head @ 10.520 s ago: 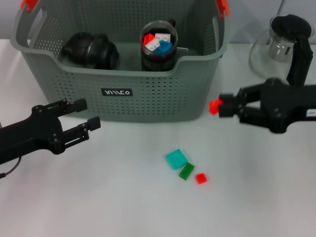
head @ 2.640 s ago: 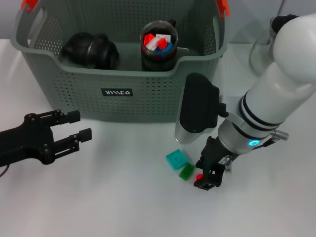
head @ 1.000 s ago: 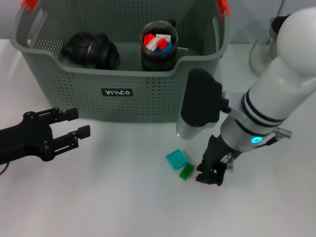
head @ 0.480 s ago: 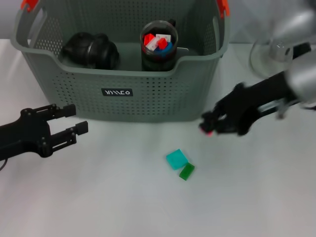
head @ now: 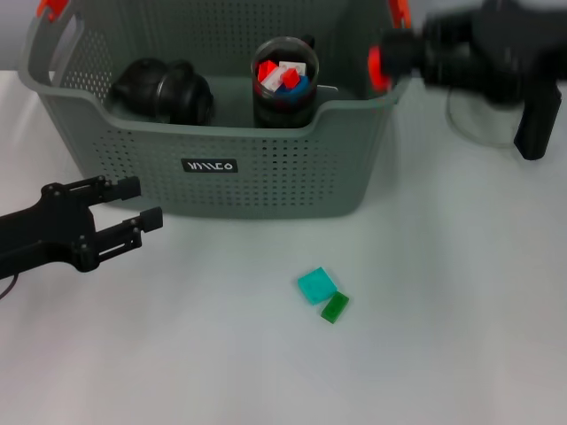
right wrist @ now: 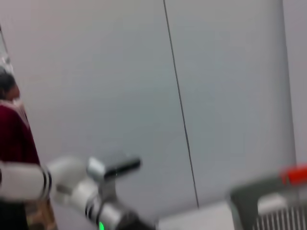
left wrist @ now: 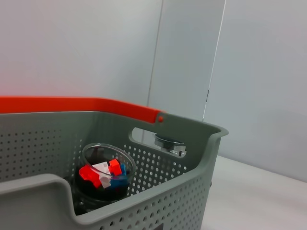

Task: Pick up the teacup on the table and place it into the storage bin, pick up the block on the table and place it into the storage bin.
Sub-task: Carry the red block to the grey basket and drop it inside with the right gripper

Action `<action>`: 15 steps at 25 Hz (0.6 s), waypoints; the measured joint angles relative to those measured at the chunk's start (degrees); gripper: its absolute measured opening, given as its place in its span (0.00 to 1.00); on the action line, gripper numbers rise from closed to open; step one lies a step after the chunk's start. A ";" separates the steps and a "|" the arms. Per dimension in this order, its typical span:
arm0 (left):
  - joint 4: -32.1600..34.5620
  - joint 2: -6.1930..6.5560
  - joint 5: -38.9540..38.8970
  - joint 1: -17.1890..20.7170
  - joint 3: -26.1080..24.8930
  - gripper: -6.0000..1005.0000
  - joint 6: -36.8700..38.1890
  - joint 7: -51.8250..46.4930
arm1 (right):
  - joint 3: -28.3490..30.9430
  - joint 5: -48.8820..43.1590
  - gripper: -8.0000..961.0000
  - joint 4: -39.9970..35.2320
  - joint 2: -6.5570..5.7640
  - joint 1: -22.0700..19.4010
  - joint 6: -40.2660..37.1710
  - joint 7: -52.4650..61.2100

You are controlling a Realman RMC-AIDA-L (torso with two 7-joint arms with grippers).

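The grey storage bin (head: 266,177) stands at the back of the table. Inside it a clear teacup (head: 283,81) stands upright, holding red, white and blue blocks; the left wrist view shows the same teacup (left wrist: 105,175) behind the bin's wall (left wrist: 158,206). My right gripper (head: 390,60) hangs over the bin's right rim, shut on a small red block (head: 377,69). A teal block (head: 316,285) and a green block (head: 335,307) lie touching on the table in front of the bin. My left gripper (head: 140,202) is open with nothing in it, low in front of the bin's left half.
A black round object (head: 161,90) lies in the bin's left half. A glass teapot (head: 474,106) stands right of the bin, partly behind my right arm. Orange-red clips (head: 51,7) mark the bin's handles. In the right wrist view a bin corner (right wrist: 268,203) shows.
My right gripper has lifted the red block off the table and carried it up and back to the bin's right rim. The left gripper has barely shifted.
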 joint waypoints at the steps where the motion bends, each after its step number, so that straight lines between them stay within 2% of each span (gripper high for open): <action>1: -0.01 0.00 0.00 -0.07 0.01 0.56 0.00 -0.02 | -0.07 0.80 0.21 -0.97 -0.08 0.79 1.39 1.20; 3: 0.00 0.00 0.00 -0.16 0.01 0.56 0.00 -0.07 | -0.55 0.18 0.21 -2.99 -0.31 2.27 4.64 3.73; 7: 0.00 0.00 0.00 -0.14 0.02 0.56 0.00 -0.13 | -3.05 -9.62 0.21 -6.66 -1.09 7.75 14.99 12.16; 12: 0.00 0.00 -0.26 -0.07 0.02 0.56 0.01 -0.15 | -7.25 -31.35 0.21 -5.07 -1.62 18.25 24.70 24.43; 15: 0.00 -0.05 -0.63 -0.17 0.01 0.56 0.18 -0.16 | -8.82 -43.28 0.21 0.10 -0.93 24.89 27.87 29.16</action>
